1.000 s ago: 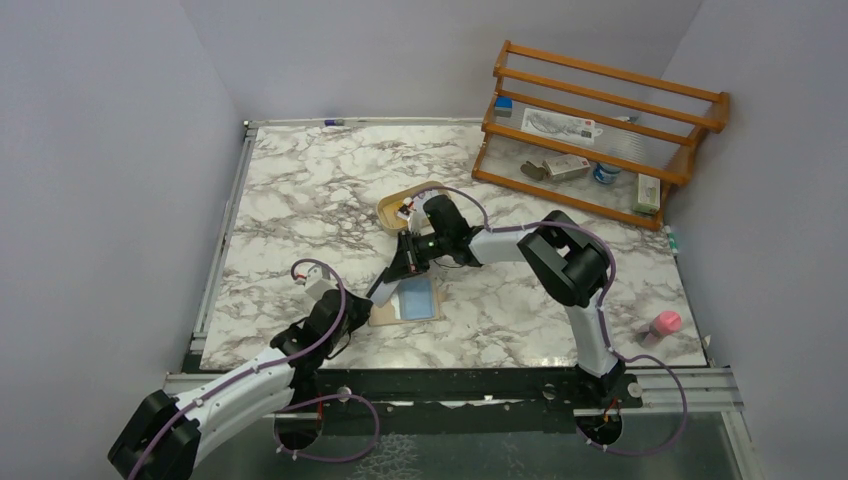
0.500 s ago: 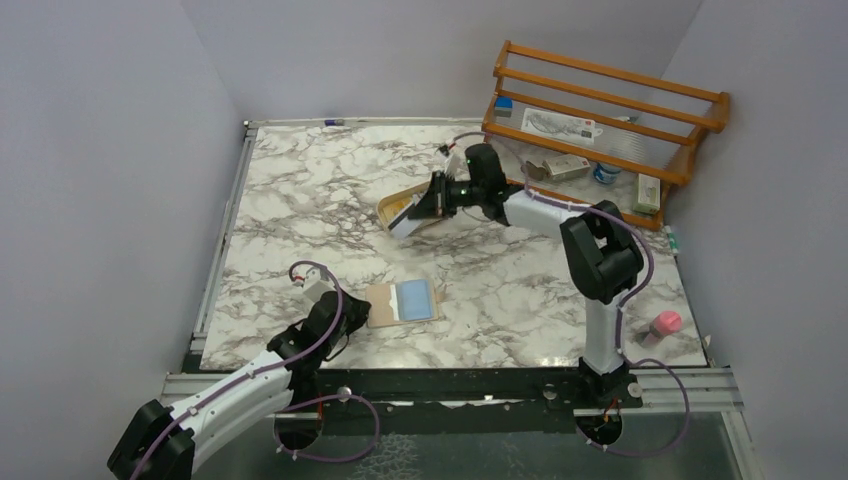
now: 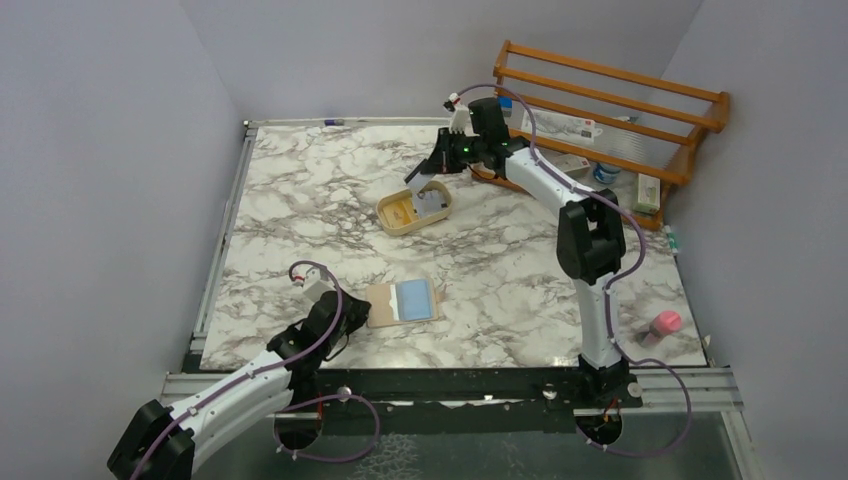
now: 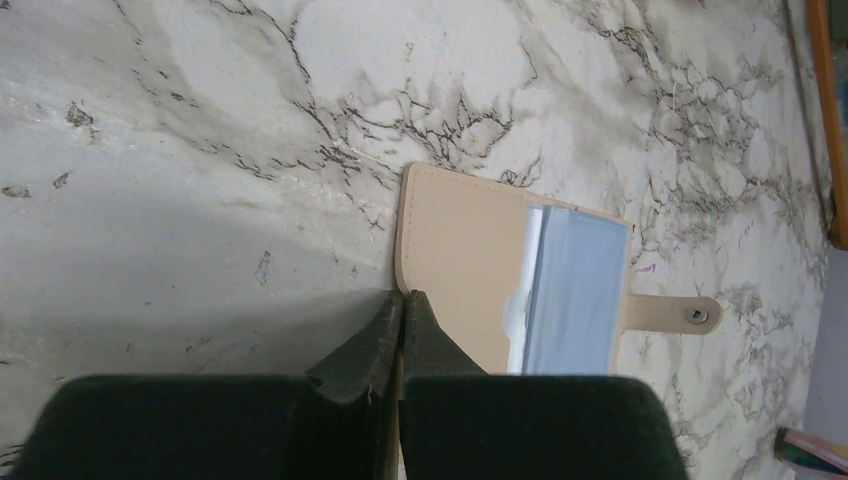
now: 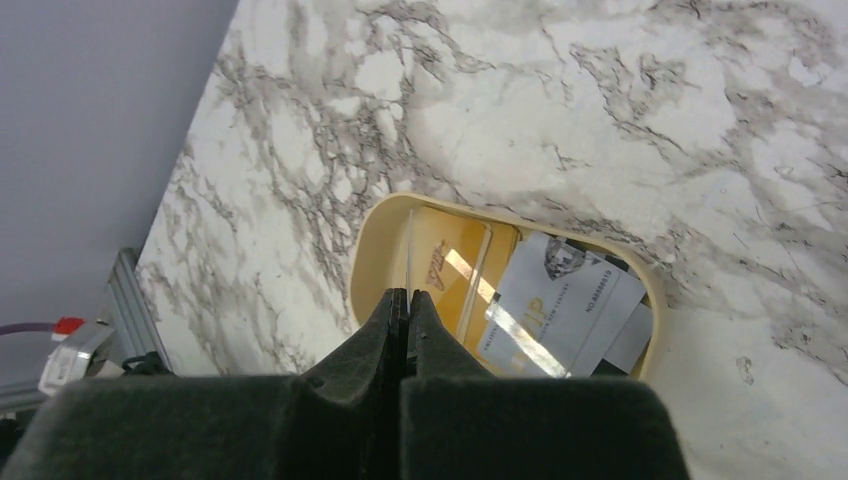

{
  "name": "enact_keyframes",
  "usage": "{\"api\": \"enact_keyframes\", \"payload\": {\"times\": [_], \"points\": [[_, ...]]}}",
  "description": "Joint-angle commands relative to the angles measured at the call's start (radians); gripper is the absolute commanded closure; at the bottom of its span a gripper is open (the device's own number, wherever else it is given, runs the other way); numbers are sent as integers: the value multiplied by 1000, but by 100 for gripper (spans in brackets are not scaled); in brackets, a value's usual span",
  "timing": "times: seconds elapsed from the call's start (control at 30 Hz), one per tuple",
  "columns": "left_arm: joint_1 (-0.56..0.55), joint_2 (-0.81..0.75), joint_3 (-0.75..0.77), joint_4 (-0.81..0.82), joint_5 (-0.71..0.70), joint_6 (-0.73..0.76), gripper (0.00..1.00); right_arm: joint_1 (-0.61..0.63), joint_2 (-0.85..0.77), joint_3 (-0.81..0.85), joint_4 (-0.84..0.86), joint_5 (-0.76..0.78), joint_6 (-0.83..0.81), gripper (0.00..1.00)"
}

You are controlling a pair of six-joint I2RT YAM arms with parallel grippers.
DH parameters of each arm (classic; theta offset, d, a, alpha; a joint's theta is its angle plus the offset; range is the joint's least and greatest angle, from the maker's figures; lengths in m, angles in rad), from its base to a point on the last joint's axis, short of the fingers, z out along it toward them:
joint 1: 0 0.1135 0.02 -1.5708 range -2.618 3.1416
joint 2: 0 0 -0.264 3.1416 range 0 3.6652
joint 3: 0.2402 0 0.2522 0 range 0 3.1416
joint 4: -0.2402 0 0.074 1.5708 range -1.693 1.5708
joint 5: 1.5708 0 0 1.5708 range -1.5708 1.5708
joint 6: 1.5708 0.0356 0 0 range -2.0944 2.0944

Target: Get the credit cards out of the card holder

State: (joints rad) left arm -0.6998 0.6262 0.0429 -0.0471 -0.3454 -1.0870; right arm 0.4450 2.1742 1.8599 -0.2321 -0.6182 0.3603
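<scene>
The tan card holder (image 3: 382,305) lies open on the marble near the front, with light blue plastic sleeves (image 3: 415,298) in its right half. In the left wrist view the holder (image 4: 460,260) shows those sleeves (image 4: 575,290) and its closing tab (image 4: 675,312). My left gripper (image 4: 402,295) is shut on the holder's left edge; it also shows in the top view (image 3: 350,315). My right gripper (image 3: 422,178) is shut above the oval beige tray (image 3: 385,222). In the right wrist view a thin card (image 5: 408,250), seen edge-on, sticks out from between its fingertips (image 5: 408,293).
The tray (image 5: 370,250) holds a pale printed card (image 5: 565,300) and a yellow one. A wooden rack (image 3: 600,110) with small items stands at the back right. A pink object (image 3: 664,323) sits at the right front edge. Grey walls close in the table.
My right gripper left the card holder carrying a card, swung back to the tray, and now sits higher and farther back over it. My left gripper and the holder have stayed put.
</scene>
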Motion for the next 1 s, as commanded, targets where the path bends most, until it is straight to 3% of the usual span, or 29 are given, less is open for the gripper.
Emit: {"api": "enact_keyframes", "payload": {"times": [0.0, 0.23, 0.53, 0.77, 0.97], "points": [[5, -12, -20, -28, 29, 15, 100, -8, 74, 115, -212, 53, -158, 99], [5, -4, -26, -7, 44, 18, 100, -20, 136, 266, -343, -30, -347, 98], [5, 50, -2, 16, 63, 38, 100, -33, 295, 596, -647, -117, -647, 80], [5, 109, 41, 14, 75, 72, 100, -33, 292, 618, -755, -115, -808, 90], [5, 169, 40, 77, 90, 67, 100, -33, 245, 581, -690, -104, -763, 85]]}}
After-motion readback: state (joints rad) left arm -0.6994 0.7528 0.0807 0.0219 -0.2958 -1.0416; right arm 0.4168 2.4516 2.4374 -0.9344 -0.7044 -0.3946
